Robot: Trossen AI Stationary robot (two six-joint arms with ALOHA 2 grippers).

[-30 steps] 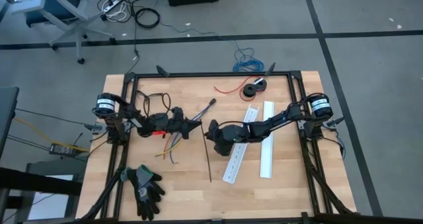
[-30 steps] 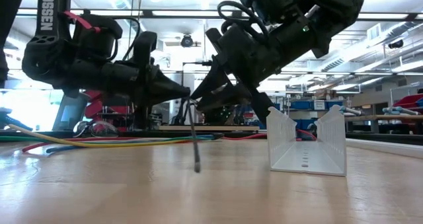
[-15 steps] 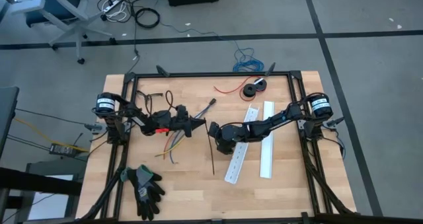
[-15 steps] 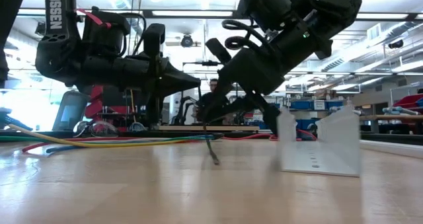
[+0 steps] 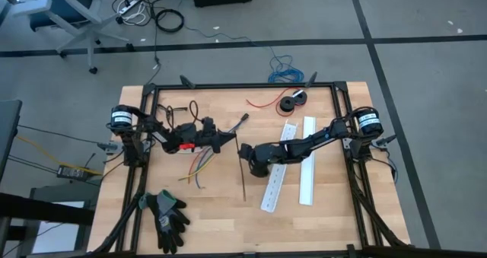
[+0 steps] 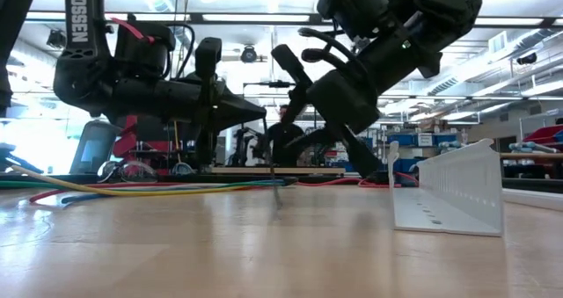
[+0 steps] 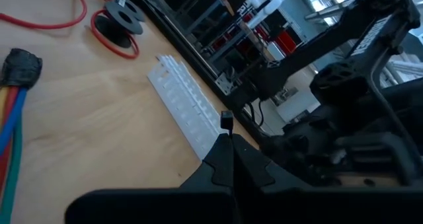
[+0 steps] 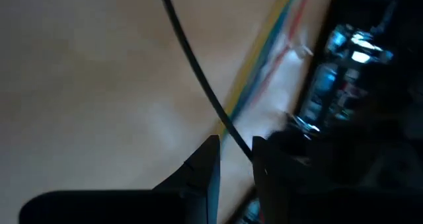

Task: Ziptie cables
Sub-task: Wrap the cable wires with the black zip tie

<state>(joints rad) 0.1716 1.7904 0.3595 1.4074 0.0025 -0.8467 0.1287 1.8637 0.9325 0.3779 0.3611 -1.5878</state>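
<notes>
Cables (image 5: 199, 165) fanned on the worktop (image 5: 221, 212) just beside the left pincer (image 5: 227, 141), toward the gloves (image 5: 167, 211); thin strands of yellow, red, white, purple and blue, gathered at a dark end (image 7: 20, 67) and spreading loose at the far tips; seen level as low coloured lines hugging the wood (image 6: 132, 190). Left pincer hovering above that bundle, fingers pressed together, tips pointed at the right pincer (image 5: 245, 153). Right pincer just beside the left one, on the side away from the cables, part open around a black zip tie (image 5: 243, 178); strap hanging down to the worktop and trailing off from the cables. White slotted ducts (image 5: 274, 178) lying beyond the right pincer; red wire spool (image 5: 291, 101) well apart from the cables.
</notes>
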